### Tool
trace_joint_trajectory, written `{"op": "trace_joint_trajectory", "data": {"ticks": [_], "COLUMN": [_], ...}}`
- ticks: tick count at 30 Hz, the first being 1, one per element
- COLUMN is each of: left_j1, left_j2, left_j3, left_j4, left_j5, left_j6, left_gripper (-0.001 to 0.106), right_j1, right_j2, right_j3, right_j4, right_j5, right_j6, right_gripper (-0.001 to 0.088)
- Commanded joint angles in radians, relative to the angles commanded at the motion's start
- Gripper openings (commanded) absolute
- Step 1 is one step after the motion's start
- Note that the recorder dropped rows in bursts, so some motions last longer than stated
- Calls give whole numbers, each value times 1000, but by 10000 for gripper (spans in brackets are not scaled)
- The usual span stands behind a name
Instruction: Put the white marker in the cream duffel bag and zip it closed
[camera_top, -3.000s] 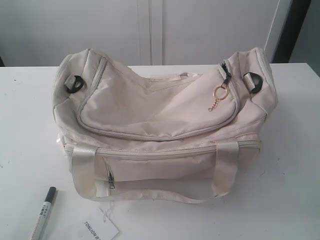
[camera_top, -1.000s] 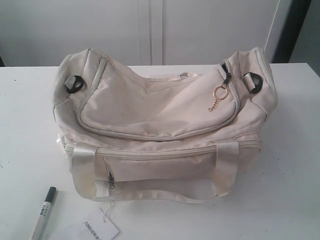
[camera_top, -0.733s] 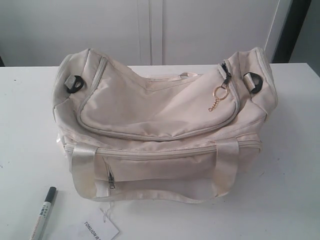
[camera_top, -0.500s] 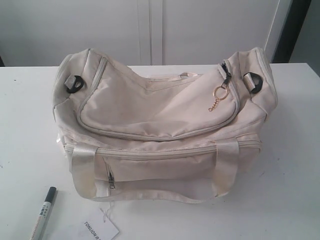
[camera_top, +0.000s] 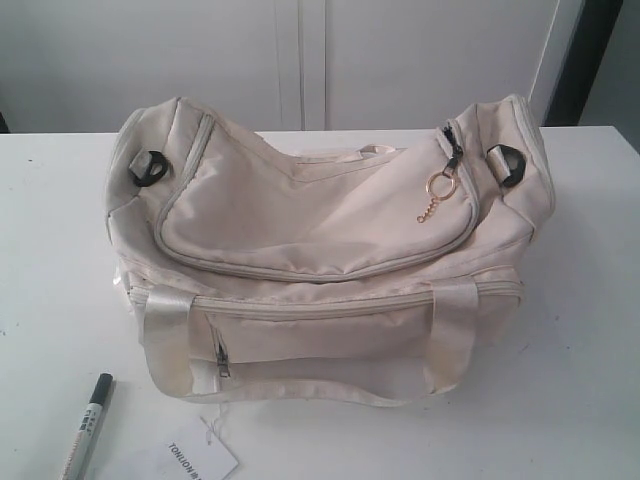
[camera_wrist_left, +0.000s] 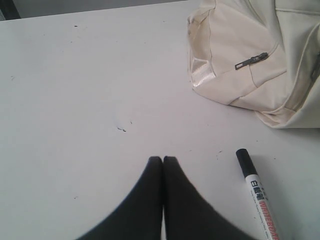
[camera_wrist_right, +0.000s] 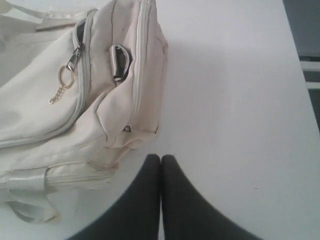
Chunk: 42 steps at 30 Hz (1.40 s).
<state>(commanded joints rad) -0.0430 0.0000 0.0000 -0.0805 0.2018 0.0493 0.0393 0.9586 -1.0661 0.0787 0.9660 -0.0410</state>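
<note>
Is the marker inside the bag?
No, the white marker lies on the table, outside the cream duffel bag.

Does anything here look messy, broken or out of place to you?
Nothing is spilled or broken. The cream duffel bag sags in the middle, its paper tag lies on the table in front of it, and the white marker lies on the table apart from the bag. A few dark scuffs mark the tabletop.
</note>
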Motion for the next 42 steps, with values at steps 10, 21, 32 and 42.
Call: {"op": "trace_joint_trajectory", "data": {"ticks": [10,21,32,42], "left_j1": [0,0,0,0], "left_j2": [0,0,0,0], "left_j3": [0,0,0,0], "left_j4": [0,0,0,0], "left_j5": [0,0,0,0], "left_j6": [0,0,0,0], "left_gripper": [0,0,0,0], "right_j1": [0,0,0,0], "right_j2": [159,303,340,342], "right_j3": [-125,-199,-206,-206], "right_j4": [28,71,69,71], "right_j5": [60,49,-108,-180], "right_j6": [-8,-42,-42,-38], "right_gripper": [0,0,0,0]}}
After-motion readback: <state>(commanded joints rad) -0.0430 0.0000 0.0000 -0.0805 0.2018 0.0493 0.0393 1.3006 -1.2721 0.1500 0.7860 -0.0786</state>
